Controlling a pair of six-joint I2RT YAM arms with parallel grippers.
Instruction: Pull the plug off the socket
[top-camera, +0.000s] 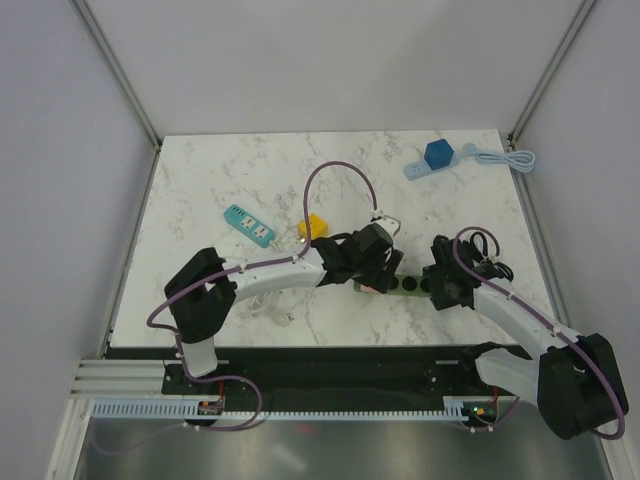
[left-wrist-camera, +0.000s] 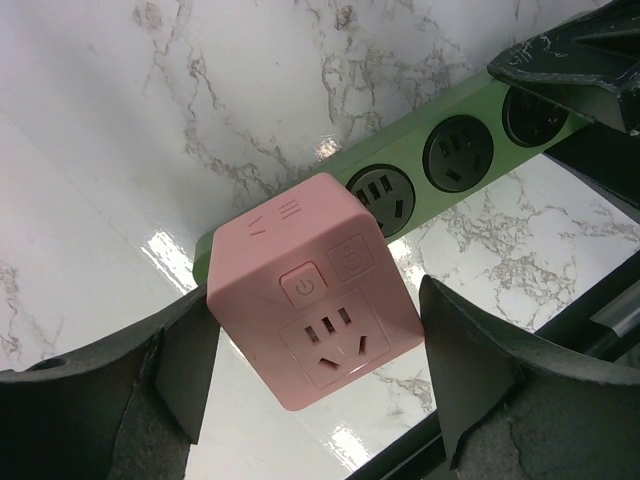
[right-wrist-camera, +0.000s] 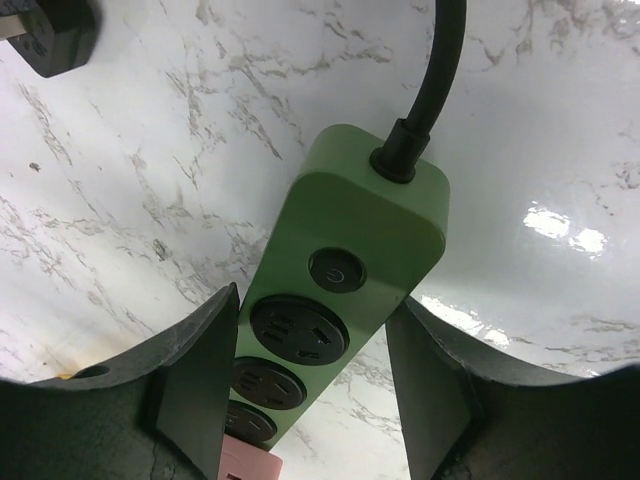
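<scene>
Now the right hand (right-wrist-camera: 312, 300) clamps the green power strip (right-wrist-camera: 350, 220); the left hand (left-wrist-camera: 320, 292) straddles the pink cube plug (left-wrist-camera: 312, 305), grip uncertain, so it likely must squeeze and pull next.

Power symbol on square button (left-wrist-camera: 306, 287) of pink plug (left-wrist-camera: 330, 250); same symbol on round switch (right-wrist-camera: 335, 270) of green socket strip (right-wrist-camera: 375, 215). No words legible.

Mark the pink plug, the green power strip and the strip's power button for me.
pink plug (left-wrist-camera: 320, 312), left wrist view, on its front face.
green power strip (right-wrist-camera: 375, 215), right wrist view, on its bare top near the cord.
power button (right-wrist-camera: 336, 270), right wrist view, on the button's centre.
</scene>
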